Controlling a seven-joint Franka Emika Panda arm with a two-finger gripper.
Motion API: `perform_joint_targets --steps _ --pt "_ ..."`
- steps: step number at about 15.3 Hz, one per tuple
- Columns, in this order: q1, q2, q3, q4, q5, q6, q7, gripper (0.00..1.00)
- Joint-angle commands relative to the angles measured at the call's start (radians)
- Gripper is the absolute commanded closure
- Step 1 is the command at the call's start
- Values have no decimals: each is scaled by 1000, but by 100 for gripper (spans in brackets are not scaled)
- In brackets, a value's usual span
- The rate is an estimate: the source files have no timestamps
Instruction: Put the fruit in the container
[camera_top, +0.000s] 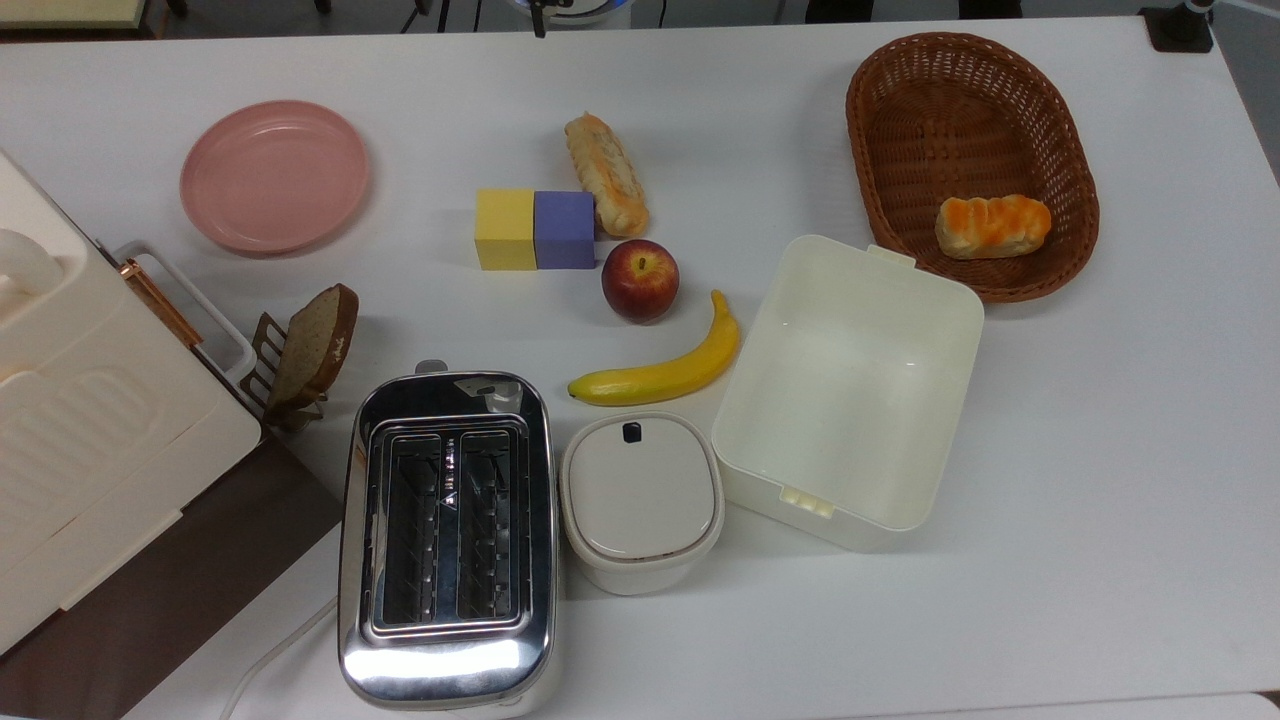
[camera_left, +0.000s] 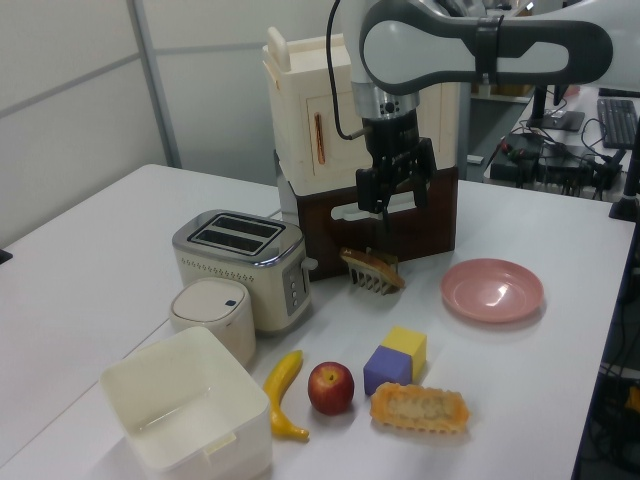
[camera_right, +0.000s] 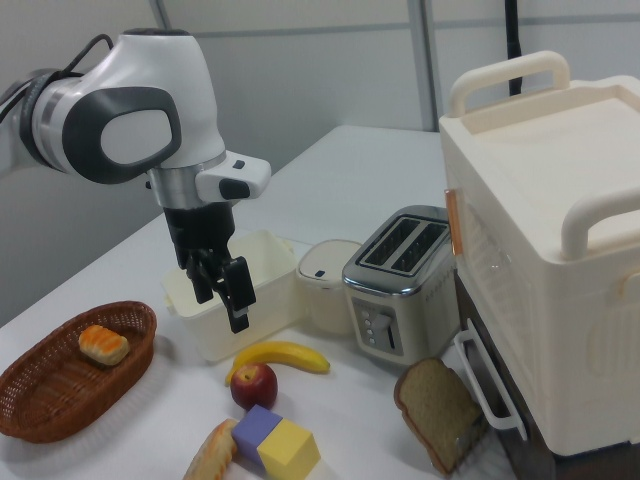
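On the white table (camera_top: 1100, 450) the fruit (camera_top: 640, 280) sits away from the raised end effector (camera_right: 222, 290), whose fingers hang spread and empty; the container (camera_top: 850, 390) lies beyond (a descent near the fruit could nudge the banana (camera_top: 665, 370), rolling the fruit away).

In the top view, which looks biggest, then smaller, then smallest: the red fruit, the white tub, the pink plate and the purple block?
1. The container, the white tub, clearly largest.
2. The pink plate.
3 and 4. The fruit and the purple block look about alike, so I won't rank them.
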Motion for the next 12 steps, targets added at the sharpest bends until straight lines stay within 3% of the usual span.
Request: perform_joint_targets --steps 1,12 --pt "-7 -7 1 -10 17 5 -12 0" --pt "2 -6 2 -21 -11 64 -69 0"
